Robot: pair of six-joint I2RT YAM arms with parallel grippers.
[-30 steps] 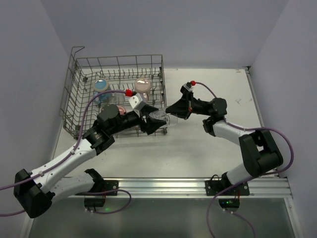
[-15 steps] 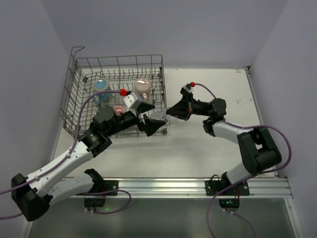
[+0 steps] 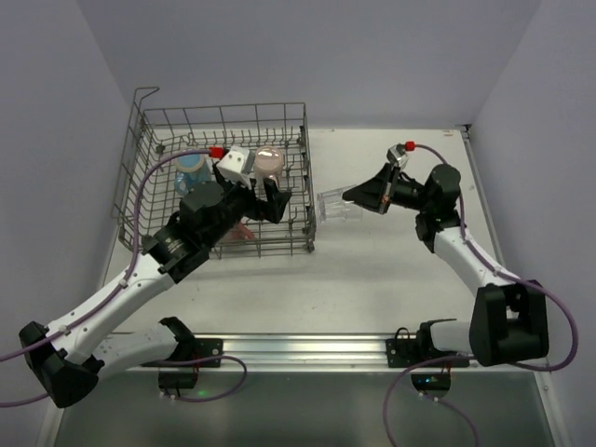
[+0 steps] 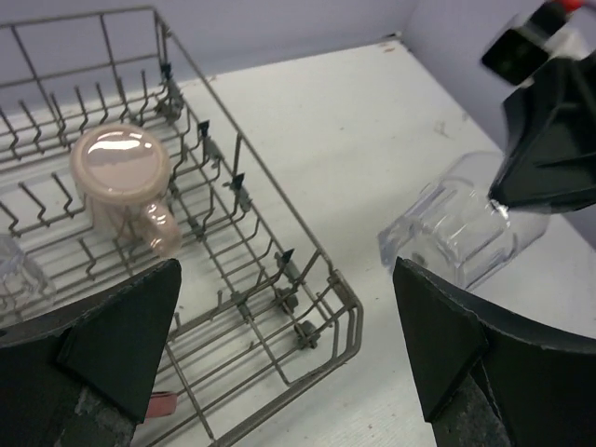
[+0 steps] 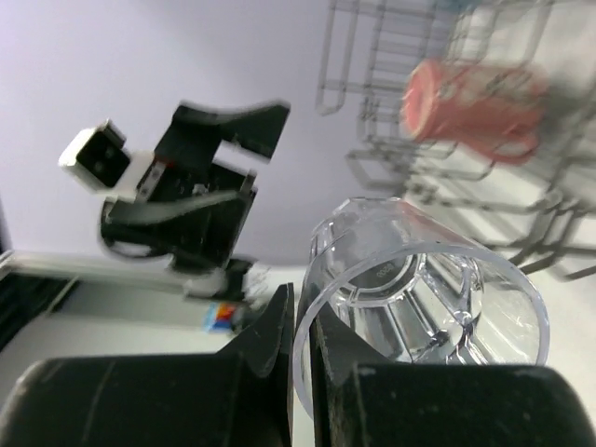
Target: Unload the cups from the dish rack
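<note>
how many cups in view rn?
4. Blue cup, pink-cream mug and red mug in the dish rack; clear tumbler in the right end effector. Left arm may hide more.

We see a robotics lab test cell, not a kitchen. A white table (image 3: 391,279) is boxed in by plain pale-purple walls (image 3: 307,56). A left arm (image 3: 121,298) and a right arm (image 3: 466,261) are bolted to an aluminium rail (image 3: 326,351) at the near edge, with purple cables (image 3: 142,223) trailing. The rack (image 3: 219,121) at far left and the cups are the only household items.
</note>
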